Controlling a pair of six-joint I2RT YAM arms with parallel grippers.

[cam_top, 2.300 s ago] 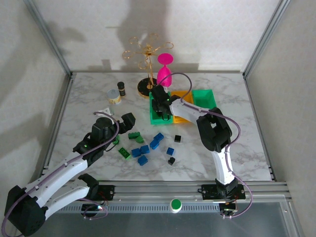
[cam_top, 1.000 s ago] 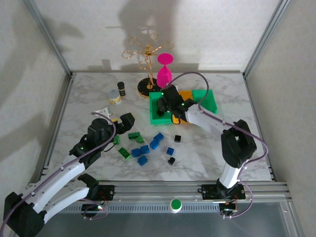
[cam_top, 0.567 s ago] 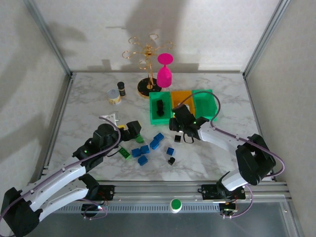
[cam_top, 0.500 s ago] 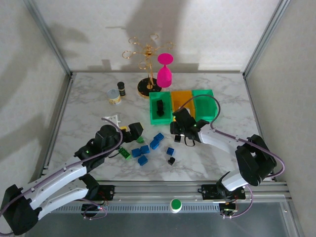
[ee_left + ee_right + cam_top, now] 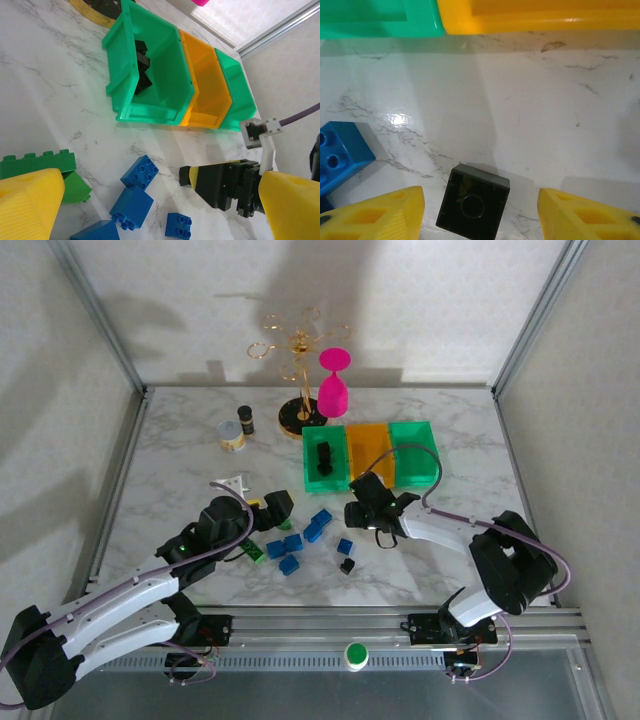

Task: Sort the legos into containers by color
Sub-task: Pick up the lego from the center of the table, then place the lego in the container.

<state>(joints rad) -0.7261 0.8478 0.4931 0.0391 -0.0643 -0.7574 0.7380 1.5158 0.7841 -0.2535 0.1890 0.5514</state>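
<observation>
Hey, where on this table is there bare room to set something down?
Bare marble lies left of the tin can, toward the left edge, and right of the right-hand green bin. It is crowded around the blue bricks between the left gripper and right gripper, and by the gold stand.

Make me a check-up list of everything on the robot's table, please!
Surface: white marble table.
Job's things: black legos in left green bin; orange bin and right green bin look empty; loose legos on table.
Clutter: tin can, dark jar, pink goblet, gold wire stand.
Grippers: left gripper open over loose legos; right gripper open, black lego between its fingers, untouched.
Cables: purple cable along each arm.
Surroundings: pale walls, metal frame.
</observation>
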